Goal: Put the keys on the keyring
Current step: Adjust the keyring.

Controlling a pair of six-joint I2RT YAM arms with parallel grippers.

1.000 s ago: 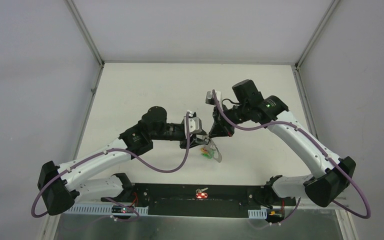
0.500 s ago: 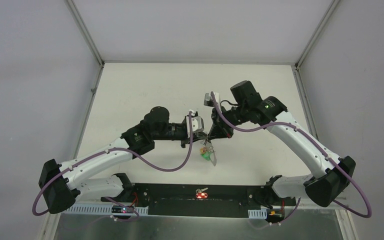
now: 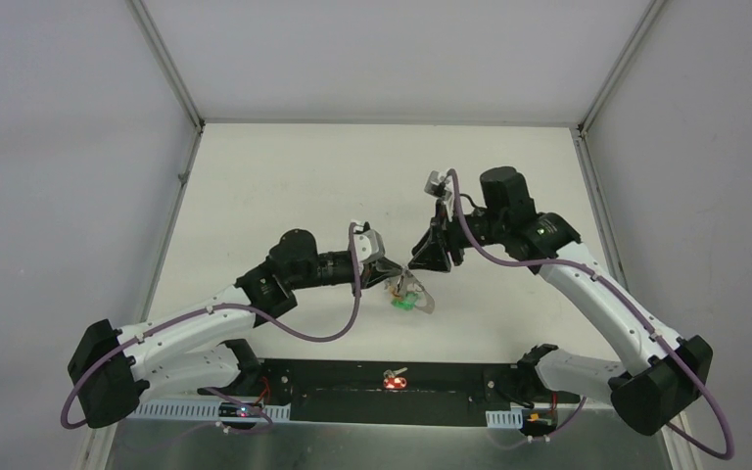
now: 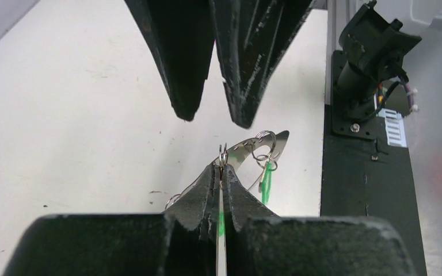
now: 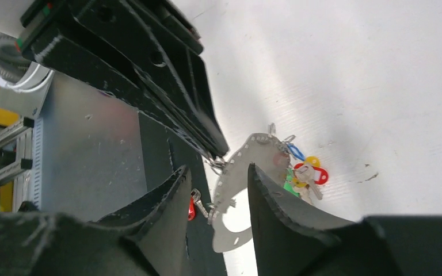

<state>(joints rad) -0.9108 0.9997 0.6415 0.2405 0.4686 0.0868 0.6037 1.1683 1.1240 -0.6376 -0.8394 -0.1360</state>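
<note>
Keyring (image 5: 236,172), near tabletop (image 3: 284,176) centre; in right wrist view several keys (image 5: 305,172) seemingly threaded at its 3 o'clock; left gripper (image 4: 221,172) pressed together on small ring (image 4: 223,155) at 10 o'clock; right gripper (image 5: 217,167) spread, nothing held; red key (image 5: 191,207) attachment unclear, judged outstanding.

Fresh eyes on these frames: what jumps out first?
The left end effector and right end effector nearly touch tips over the middle of the table. The left is shut on a small wire ring; the right stands open. Beside the tips: the grey keyring and bright-headed keys.
</note>
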